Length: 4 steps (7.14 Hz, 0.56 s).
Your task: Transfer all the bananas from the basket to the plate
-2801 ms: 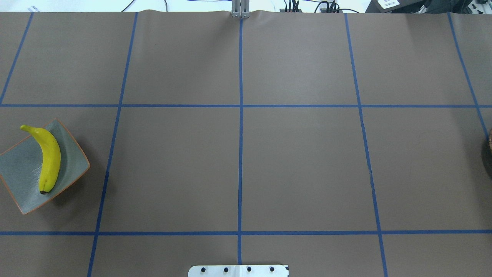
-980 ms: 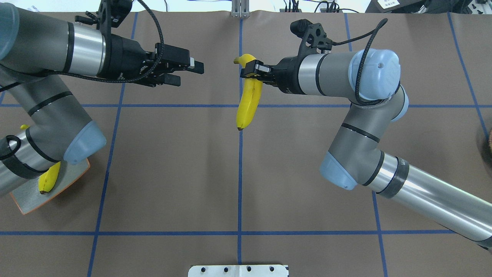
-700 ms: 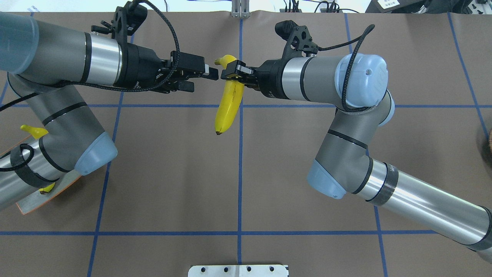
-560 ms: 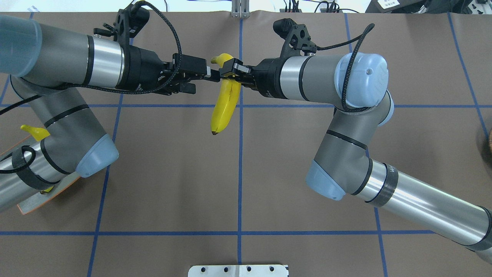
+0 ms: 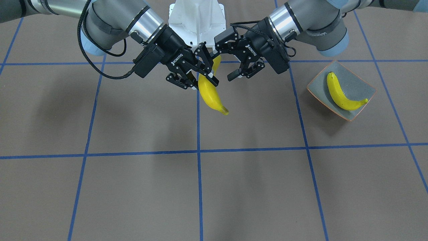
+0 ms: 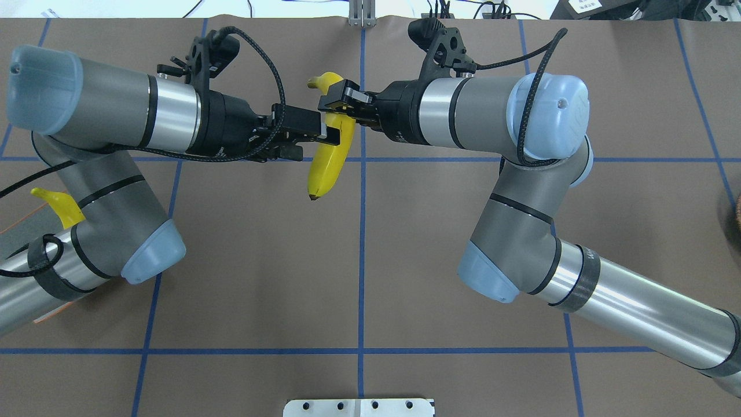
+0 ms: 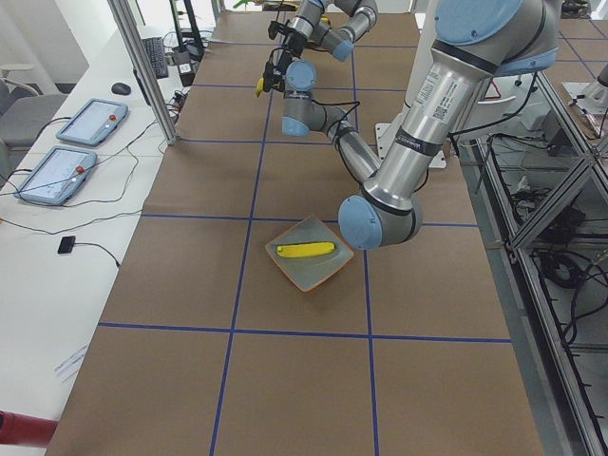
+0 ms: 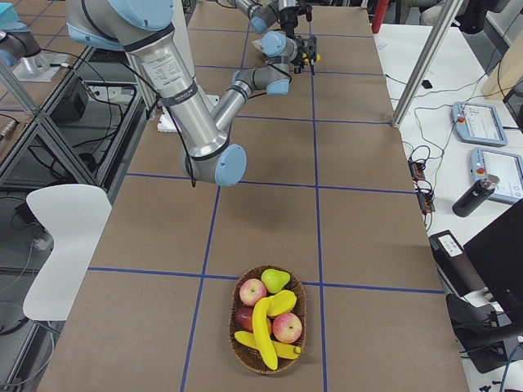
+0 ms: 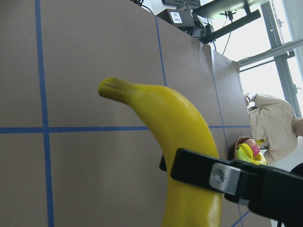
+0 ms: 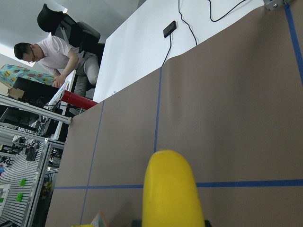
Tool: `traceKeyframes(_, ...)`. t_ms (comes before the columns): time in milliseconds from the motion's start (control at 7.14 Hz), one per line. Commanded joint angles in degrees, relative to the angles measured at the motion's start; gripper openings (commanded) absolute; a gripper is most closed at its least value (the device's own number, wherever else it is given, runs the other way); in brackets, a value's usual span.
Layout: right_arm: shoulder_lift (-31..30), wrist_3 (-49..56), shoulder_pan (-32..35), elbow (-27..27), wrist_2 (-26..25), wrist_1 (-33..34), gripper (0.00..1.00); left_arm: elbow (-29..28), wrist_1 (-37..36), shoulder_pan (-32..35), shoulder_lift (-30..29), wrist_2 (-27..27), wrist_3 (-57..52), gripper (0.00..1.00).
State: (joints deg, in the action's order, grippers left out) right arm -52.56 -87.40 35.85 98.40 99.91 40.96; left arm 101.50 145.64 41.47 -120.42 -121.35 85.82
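The right gripper [image 5: 200,79] is clenched on a banana [image 5: 211,96] above the table. The left gripper [image 5: 224,60] straddles the same banana, fingers [image 5: 235,73] spread apart. A second banana [image 5: 341,95] lies on the plate [image 5: 317,91].

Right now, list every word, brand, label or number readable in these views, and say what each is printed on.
"ROBOTIQ": white, on the body of the right gripper, which holds a banana.
"ROBOTIQ": white, on the body of the left gripper.
White label at the overhead view's top right corner: too small to read.
Lettering on the right arm: too small to read.
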Motion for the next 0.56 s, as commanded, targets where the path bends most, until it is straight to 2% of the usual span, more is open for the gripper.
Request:
traceKeyframes(0,0.2,0.0,0.0,0.0,-0.1,-0.1,0.0,0.4,0.0,-1.6,0.0,0.1,-0.2,0.99)
traceKeyframes(140,0.2,0.0,0.0,0.1,-0.1,-0.2,0.0,0.5,0.0,-1.6,0.0,0.2,-0.2,0.8)
traceKeyframes(280,0.2,0.0,0.0,0.1,-0.1,-0.3,0.0,0.5,0.0,-1.6,0.1,0.2,-0.4,0.37)
traceKeyframes(420,0.2,0.0,0.1,0.1,-0.1,-0.5,0.0,1.1,0.0,-1.6,0.4,0.2,-0.4,0.0)
